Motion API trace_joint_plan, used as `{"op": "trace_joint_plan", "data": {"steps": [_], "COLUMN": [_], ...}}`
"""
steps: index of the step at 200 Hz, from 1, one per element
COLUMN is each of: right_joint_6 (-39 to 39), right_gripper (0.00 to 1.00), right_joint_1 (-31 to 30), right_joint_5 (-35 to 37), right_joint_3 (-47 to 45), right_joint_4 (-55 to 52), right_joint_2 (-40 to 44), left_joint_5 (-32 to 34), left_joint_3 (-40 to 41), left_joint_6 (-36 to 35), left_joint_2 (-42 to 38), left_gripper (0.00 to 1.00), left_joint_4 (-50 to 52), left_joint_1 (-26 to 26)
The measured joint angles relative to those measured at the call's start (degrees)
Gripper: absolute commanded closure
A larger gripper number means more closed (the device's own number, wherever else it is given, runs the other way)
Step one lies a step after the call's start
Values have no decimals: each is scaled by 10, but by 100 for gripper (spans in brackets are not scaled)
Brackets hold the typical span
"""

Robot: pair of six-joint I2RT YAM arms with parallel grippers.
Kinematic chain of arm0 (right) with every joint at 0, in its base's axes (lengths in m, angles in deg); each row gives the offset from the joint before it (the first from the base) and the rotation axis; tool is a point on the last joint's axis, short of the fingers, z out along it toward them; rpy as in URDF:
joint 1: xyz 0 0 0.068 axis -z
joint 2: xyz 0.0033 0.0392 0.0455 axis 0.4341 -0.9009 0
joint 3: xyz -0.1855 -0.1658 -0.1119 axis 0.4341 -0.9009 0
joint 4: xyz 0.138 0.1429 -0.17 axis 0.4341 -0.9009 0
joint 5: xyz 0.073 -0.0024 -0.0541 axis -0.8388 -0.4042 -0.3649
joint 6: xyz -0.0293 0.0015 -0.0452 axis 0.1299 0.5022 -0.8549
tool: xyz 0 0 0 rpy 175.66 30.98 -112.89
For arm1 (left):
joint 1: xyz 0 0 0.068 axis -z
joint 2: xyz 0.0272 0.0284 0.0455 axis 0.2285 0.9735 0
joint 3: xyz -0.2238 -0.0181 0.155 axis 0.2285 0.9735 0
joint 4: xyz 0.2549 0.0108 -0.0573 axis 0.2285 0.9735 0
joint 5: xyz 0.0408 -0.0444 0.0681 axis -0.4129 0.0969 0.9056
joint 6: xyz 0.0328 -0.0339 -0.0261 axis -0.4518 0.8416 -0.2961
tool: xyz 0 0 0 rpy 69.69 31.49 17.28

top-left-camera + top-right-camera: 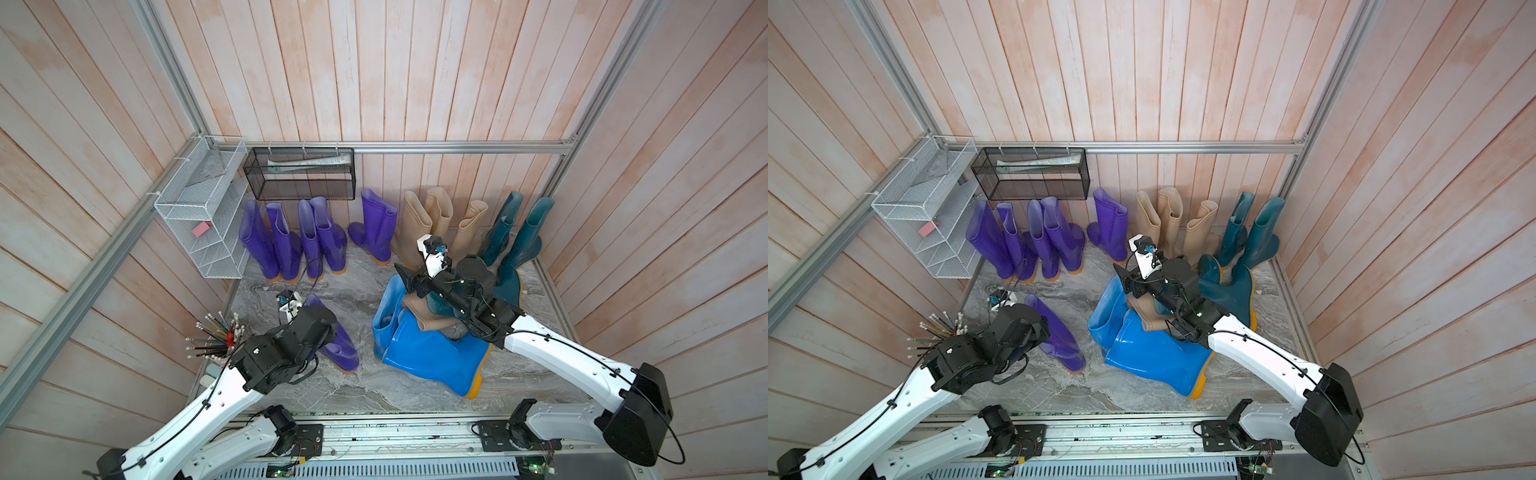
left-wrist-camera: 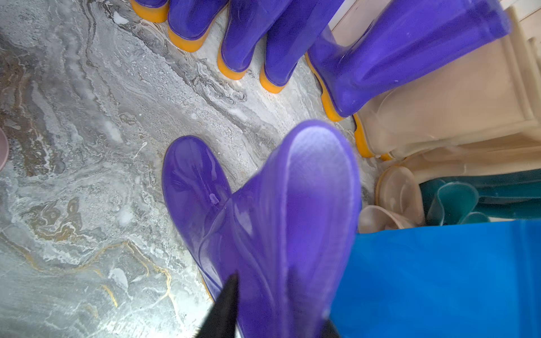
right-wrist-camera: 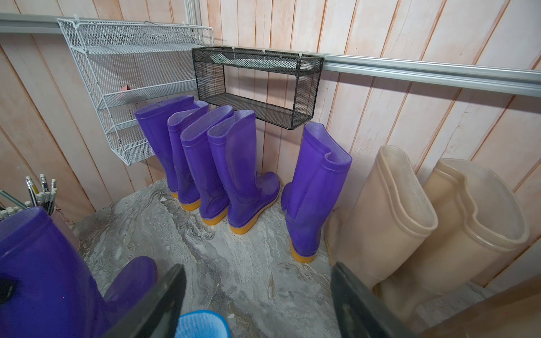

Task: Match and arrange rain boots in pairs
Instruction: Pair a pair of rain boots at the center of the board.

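My left gripper (image 2: 278, 301) is shut on the top of the shaft of a purple boot (image 2: 263, 210), whose foot rests on the floor. In both top views the wrist hides those fingers above this boot (image 1: 343, 349). Four more purple boots (image 1: 286, 241) stand in a row at the back left, and a fifth (image 1: 376, 226) stands apart to their right. Beige boots (image 1: 436, 220) and teal boots (image 1: 515, 228) stand beside them. My right gripper (image 3: 260, 298) is open and holds nothing. It hangs above a pile of blue boots (image 1: 428, 357), a beige boot (image 1: 428, 320) and teal boots (image 1: 509, 286).
A white wire rack (image 1: 199, 212) hangs on the left wall and a black mesh basket (image 1: 299, 174) on the back wall above the purple row. A cup of pencils (image 1: 216, 336) stands by the left arm. Wood-panelled walls close in the marble floor (image 1: 365, 291) on three sides.
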Motion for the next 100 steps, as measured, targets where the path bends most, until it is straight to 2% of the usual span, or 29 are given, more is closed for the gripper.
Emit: {"op": "trace_joint_plan", "data": {"steps": [25,55,78,100], "right_joint_6": [0,0,0,-1], "right_gripper": [20,20,20,20], "right_joint_1": [2,6,9,14], "right_joint_5": [-2,-7,-10,-14], "right_joint_3": [0,2,12,24], "right_joint_4": [0,0,-1,-2], "right_joint_2": [0,-2,-13,-26], "left_joint_5": [-77,-199,-301,-361], "left_joint_3": [2,-30,-74,-105], "left_joint_6": [-106,-248,-329,-384], "left_joint_2": [-14,40,96,134], "left_gripper": [100,100,100,100], "left_joint_4": [-35,-56,-65,-84], "left_joint_1": [-78,-167,-203,-211]}}
